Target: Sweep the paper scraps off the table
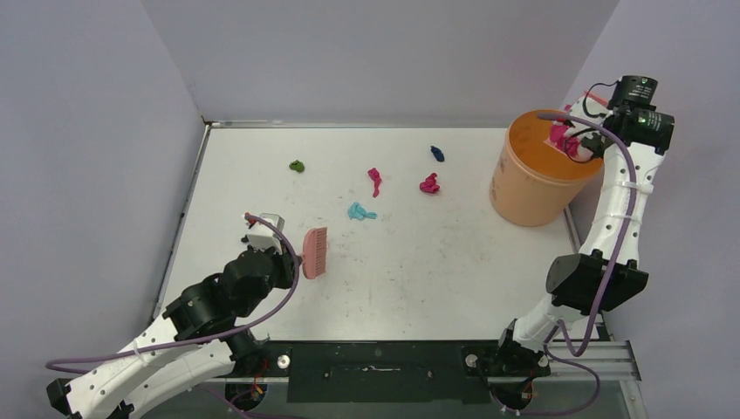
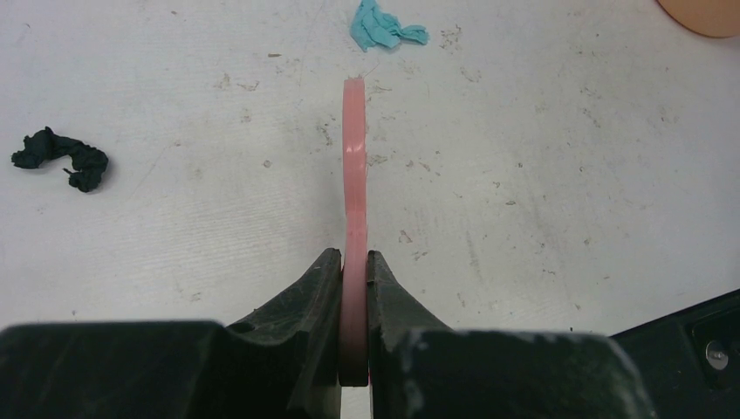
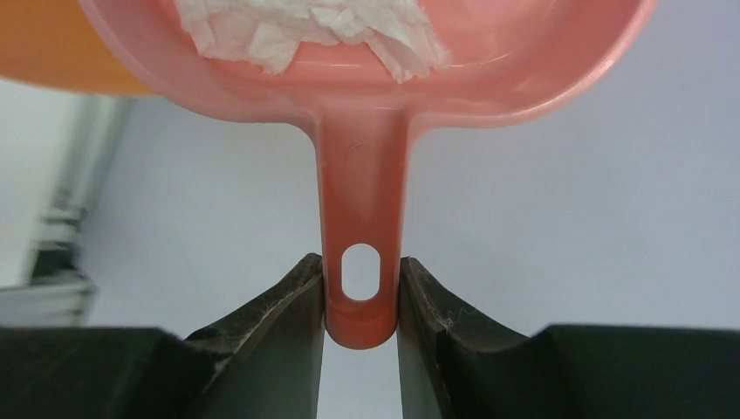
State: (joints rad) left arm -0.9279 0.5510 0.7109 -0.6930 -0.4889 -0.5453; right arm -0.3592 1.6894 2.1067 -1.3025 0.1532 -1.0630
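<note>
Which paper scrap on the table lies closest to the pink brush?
The cyan scrap, just ahead of the brush. The green scrap, the two magenta scraps and the dark blue scrap lie farther away.

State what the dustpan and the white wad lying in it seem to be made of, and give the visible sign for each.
Dustpan: likely moulded plastic, smooth and slightly glossy; its pink handle is one piece with a hang hole.
White wad: probably thin tissue paper, matte; its edges are torn and crinkled.

Ahead of the brush (image 2: 354, 175) the table (image 2: 541, 175) lies bare up to the cyan scrap (image 2: 384, 26). To its left sits the dark green scrap (image 2: 61, 157); far ahead-right stands the orange bucket (image 2: 707, 13).
</note>
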